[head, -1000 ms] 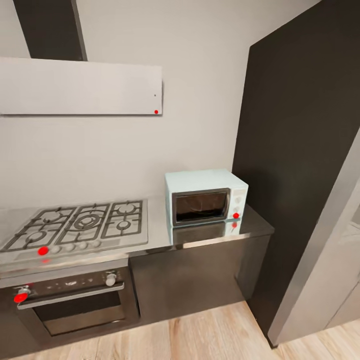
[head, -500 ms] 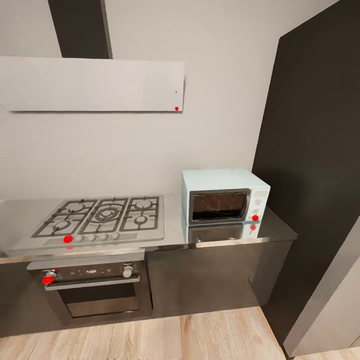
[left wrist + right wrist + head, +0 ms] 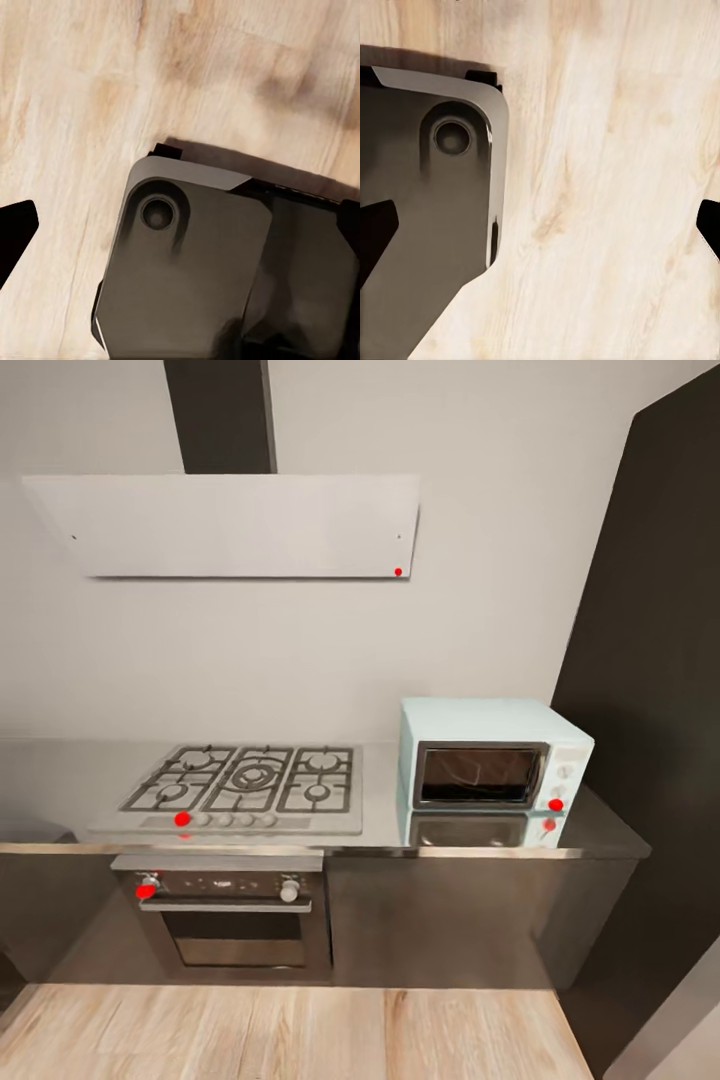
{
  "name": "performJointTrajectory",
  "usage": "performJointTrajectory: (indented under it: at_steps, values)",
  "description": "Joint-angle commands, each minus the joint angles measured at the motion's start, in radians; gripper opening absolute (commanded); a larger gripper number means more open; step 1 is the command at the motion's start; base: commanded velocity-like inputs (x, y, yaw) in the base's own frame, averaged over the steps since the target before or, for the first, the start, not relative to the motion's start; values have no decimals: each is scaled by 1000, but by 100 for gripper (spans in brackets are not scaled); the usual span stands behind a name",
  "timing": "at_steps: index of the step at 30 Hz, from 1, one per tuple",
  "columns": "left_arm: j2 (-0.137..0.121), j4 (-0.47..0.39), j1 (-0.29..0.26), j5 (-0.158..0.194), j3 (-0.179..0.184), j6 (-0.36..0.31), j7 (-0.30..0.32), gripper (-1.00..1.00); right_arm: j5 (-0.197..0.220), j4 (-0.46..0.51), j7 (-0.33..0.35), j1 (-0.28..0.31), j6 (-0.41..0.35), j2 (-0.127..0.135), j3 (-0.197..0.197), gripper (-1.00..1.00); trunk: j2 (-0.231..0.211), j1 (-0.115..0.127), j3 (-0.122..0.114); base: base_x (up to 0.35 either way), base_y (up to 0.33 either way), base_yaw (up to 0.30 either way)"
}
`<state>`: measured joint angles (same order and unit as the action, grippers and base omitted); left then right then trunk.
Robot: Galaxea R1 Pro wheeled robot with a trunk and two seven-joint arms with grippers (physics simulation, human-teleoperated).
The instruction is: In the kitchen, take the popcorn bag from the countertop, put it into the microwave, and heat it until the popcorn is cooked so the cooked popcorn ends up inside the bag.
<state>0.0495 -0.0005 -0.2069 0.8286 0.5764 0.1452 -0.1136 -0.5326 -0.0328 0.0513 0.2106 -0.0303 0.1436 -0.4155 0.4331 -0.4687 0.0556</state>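
Observation:
The pale mint-blue microwave [image 3: 495, 768] stands on the right end of the shiny grey countertop [image 3: 380, 830], its dark glass door shut and a red dot by its knobs. The popcorn bag and the popcorn are out of view. In the left wrist view my left gripper [image 3: 180, 232] hangs over the wooden floor, with a dark fingertip [image 3: 15, 240] at each side edge of the picture. My right gripper [image 3: 540, 229] is open over the floor, its fingertips [image 3: 376, 232] far apart with nothing between them.
A gas hob [image 3: 245, 785] is set in the counter left of the microwave, over a black built-in oven [image 3: 230, 915]. A white hood [image 3: 235, 525] hangs above. A tall dark cabinet [image 3: 660, 710] stands at the right. My grey base [image 3: 187, 262] shows under both wrists.
The whole head view has shifted: the camera has turned, so the hob and microwave sit further right and are seen more squarely. Nothing on the counter has moved.

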Motion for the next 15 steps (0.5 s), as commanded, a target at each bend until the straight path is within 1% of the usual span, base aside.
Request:
performJointTrajectory:
  at_steps: [1,4,9,11,15]
  values:
    - [1,0,-1,5,9,1,-4,100,-9,-1,2,1,-1,1,-9,100,2,-1,3,0,0,213]
    - [1,0,-1,4,9,1,-5,100,-6,0,-2,1,8,1,-10,100,2,-1,3,0,0,69]
    - [1,1,-1,6,9,1,-8,100,-6,-1,-6,1,17,1,-9,100,2,-1,4,0,-6,7]
    - [1,1,-1,6,8,1,-13,100,-6,-1,-7,1,19,1,-9,100,2,-1,4,0,-170,1]
    - [0,1,-2,6,8,0,-16,100,-7,-1,-28,1,19,1,-9,100,2,-1,4,0,-267,0]
